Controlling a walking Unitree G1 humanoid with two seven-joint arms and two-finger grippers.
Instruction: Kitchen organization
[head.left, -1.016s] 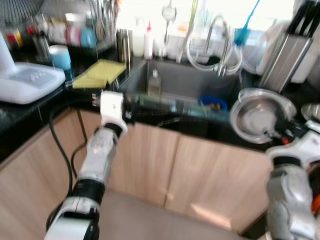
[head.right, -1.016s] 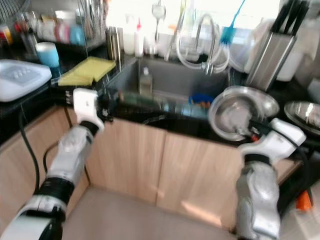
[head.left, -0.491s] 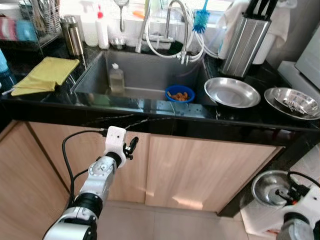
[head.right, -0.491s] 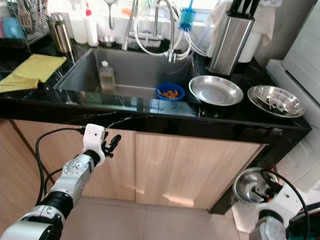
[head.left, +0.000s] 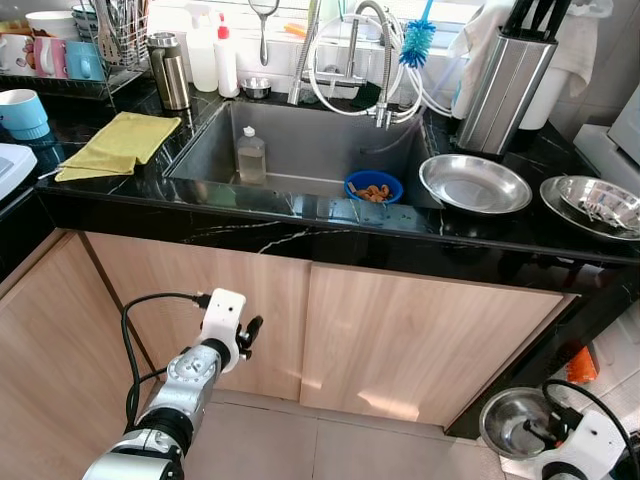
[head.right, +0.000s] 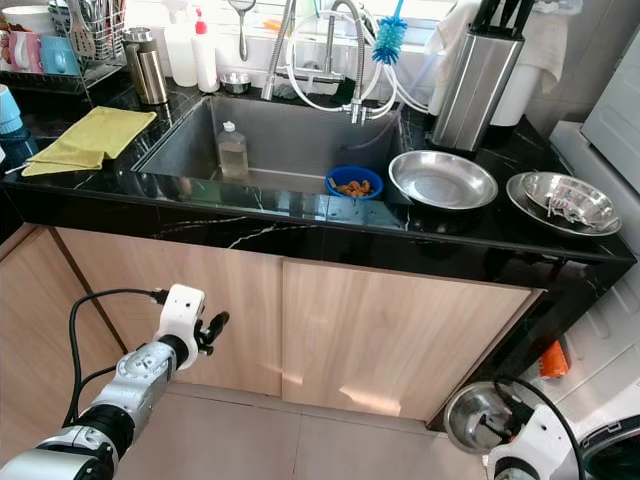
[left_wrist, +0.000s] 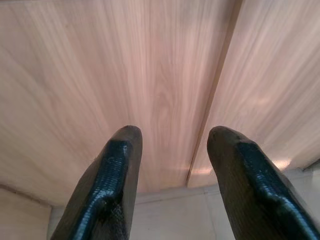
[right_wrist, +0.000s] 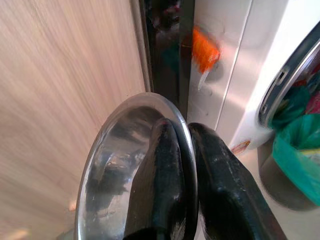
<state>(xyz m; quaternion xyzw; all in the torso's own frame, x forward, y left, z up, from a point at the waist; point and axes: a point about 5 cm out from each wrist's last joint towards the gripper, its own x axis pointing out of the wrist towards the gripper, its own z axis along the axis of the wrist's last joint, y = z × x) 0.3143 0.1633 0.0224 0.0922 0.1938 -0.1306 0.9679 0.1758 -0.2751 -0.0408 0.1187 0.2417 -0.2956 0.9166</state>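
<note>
Stainless steel bowl (right_wrist: 132, 165) is pinched by its rim in the right claw (right_wrist: 186, 150), one black finger inside the bowl and one outside. In the head views that bowl (head.right: 478, 417) hangs low at the robot's right, below tabletop level and in front of the cabinet doors (head.left: 330, 330). Half a second ago it was at much the same low position; one second ago it was held up at sink height. The camera has shifted between frames, so part of that change is the view moving.

The left claw (left_wrist: 170, 150) is empty, its two fingers (left_wrist: 117, 170) spread apart, pointing at the pale wood door fronts near the seam between two doors. One second ago the left arm was raised to the tabletop edge; it is now down in front of the cabinets (head.right: 185, 330).

The right arm is cut off at the lower corner of both head views, so only the wrist housing and bowl are seen there. The contents of the blue bowl (head.left: 374, 187) in the sink (head.left: 300, 150) are orange-brown and cannot be identified. An orange object (right_wrist: 205, 52) beside a white appliance (right_wrist: 280, 65) is blurred.

The black marble-pattern tabletop (head.left: 300, 235) carries a yellow cloth (head.left: 118, 145) to the left of the sink, and three steel dishes (head.left: 475, 183) and a knife block (head.left: 505, 80) to the right. A soap bottle (head.left: 251, 158) stands in the sink. The floor (head.left: 290, 440) is pale tile.
</note>
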